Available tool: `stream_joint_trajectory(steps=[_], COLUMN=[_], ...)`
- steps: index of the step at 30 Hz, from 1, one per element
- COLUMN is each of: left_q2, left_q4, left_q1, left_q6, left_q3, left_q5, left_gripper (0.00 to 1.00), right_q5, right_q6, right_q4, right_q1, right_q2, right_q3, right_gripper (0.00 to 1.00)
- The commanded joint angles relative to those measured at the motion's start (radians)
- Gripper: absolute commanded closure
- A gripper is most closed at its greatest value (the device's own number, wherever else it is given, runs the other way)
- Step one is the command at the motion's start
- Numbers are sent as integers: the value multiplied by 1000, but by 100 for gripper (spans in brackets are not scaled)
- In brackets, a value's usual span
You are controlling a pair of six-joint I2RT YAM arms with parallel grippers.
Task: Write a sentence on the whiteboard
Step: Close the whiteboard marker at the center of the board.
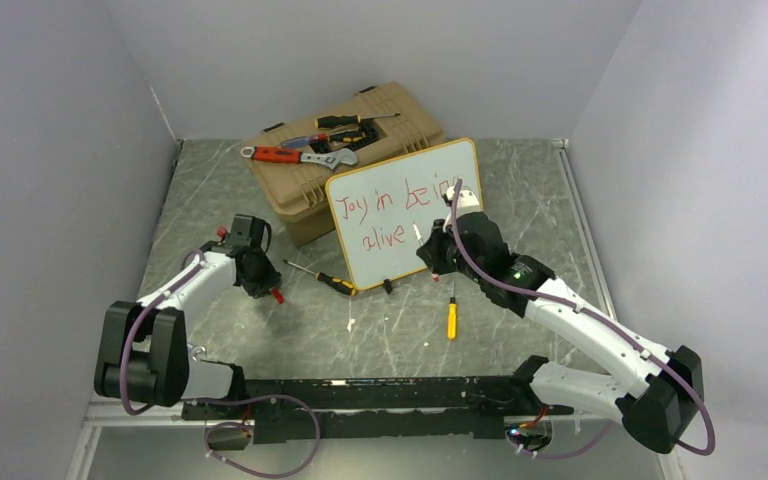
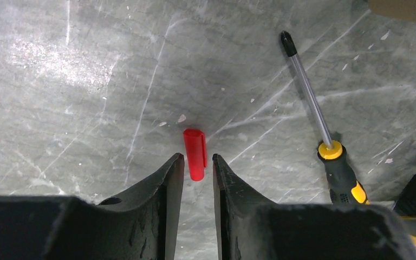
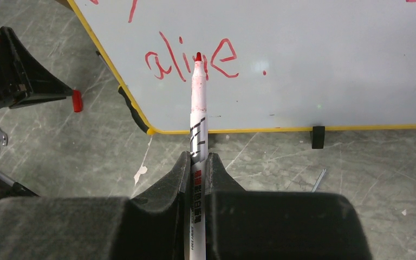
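- Since it sits furthest left, the left gripper (image 2: pixel 197 165) gets listed first. Its fingers (image 2: pixel 168 184) are drawn in to a narrow slot, and a small red cap (image 2: pixel 195 153) is not held but lies just past the very tips on the grey table (image 2: pixel 86 81).
- Just right of that, a black-and-yellow screwdriver (image 2: pixel 325 135) is laid flat on the table, near the cap but apart from it. Its handle end is close to the whiteboard's lower left corner.
- At the back, a tan toolbox (image 1: pixel 290 195) is parked with its lid shut, so nothing inside can be seen. A red-handled adjustable wrench (image 1: pixel 280 155) and a few black-and-yellow tools (image 1: pixel 345 128) are left lying on the lid.
- Right in front of the toolbox, the whiteboard (image 1: pixel 395 262) is stood up, tilted back a bit, on two black clip feet (image 3: pixel 318 136). Whether it's leaned on the box can't be told.
- On it, the sentence (image 1: pixel 390 200) is written in red. "Joy in being" is on top, with its last letters partly covered by the right arm, and "alive" is underneath.
- Over at the right gripper (image 3: pixel 197 162), the fingers (image 3: pixel 173 179) are clamped tight on a white marker (image 3: pixel 197 114). Its bare red tip is lined up over the "v" of "alive". Contact with the board can't be made out.
- Last, a small yellow screwdriver (image 1: pixel 451 316) is left on the table just in front of the board.
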Motion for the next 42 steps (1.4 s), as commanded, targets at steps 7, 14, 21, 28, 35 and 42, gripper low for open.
stream_joint_trajectory(steps=[7, 14, 21, 28, 35, 42], left_q2=[36, 84, 102, 98, -216, -436], left_q4=[48, 62, 62, 36, -61, -39], left_q1=[7, 7, 7, 9, 9, 7], left_q6=[18, 20, 25, 4, -111, -265], left_q3=[21, 15, 17, 9, 31, 130], left_q5=[-13, -8, -41, -65, 8, 153], left_gripper=[68, 70, 77, 92, 100, 100], right_q5=[-30, -32, -28, -34, -116, -131], right_q6=[-2, -8, 0, -3, -39, -22], right_q4=[58, 52, 48, 43, 66, 83], right_q1=[7, 9, 11, 14, 53, 169], right_q2=[16, 21, 9, -1, 15, 120], right_q3=[7, 18, 9, 12, 54, 175], right_gripper=[100, 100, 100, 100, 100, 100])
